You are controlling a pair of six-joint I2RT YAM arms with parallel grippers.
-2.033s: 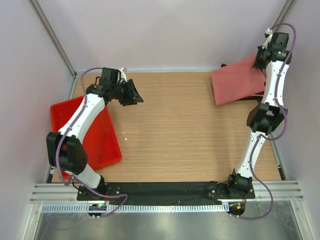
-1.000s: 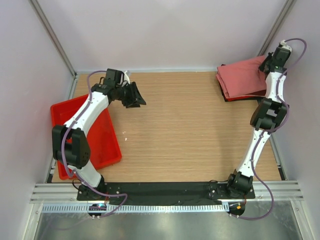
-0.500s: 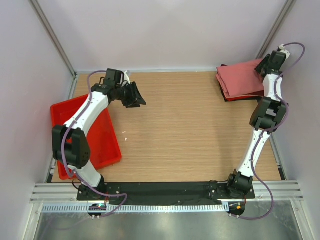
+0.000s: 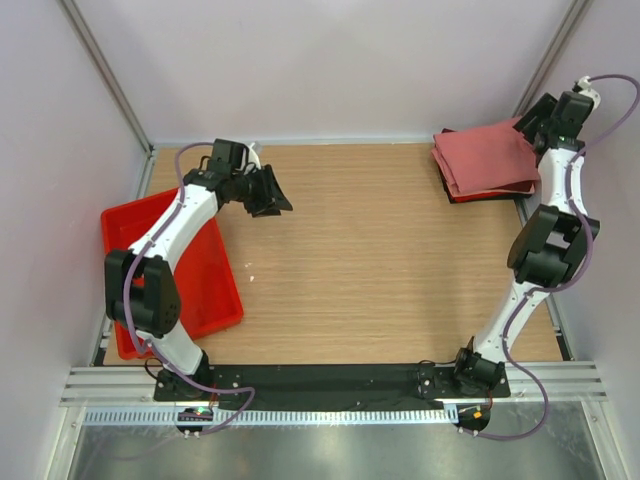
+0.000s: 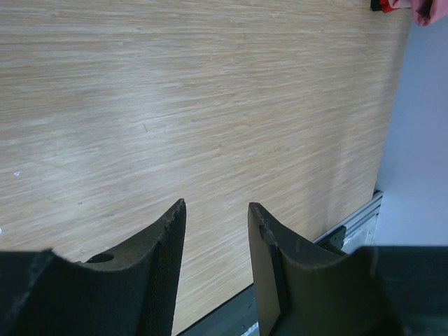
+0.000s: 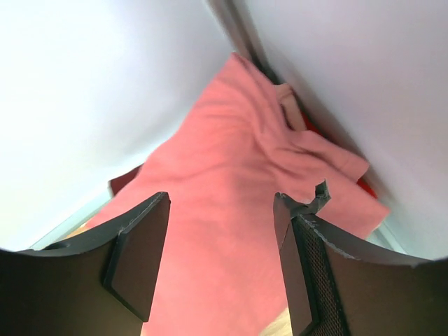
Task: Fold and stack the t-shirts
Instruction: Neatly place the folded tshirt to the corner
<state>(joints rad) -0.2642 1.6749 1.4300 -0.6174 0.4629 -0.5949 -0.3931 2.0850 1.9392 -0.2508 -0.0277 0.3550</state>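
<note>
Top view: the t-shirts (image 4: pixel 485 160) sit stacked at the table's (image 4: pixel 370 270) far right corner, salmon-pink on top with a dark edge under it. My right claw (image 4: pixel 530 118) hangs over the stack's far right edge. My left claw (image 4: pixel 270 192) is over the table's far left part, well apart from the stack, near the red tray (image 4: pixel 190 280).

Left wrist: the left claw is narrowly parted and empty over bare table.

Right wrist: the right claw is spread wide and empty, with pink cloth directly beneath, between the fingers (image 6: pixel 140 252).
</note>
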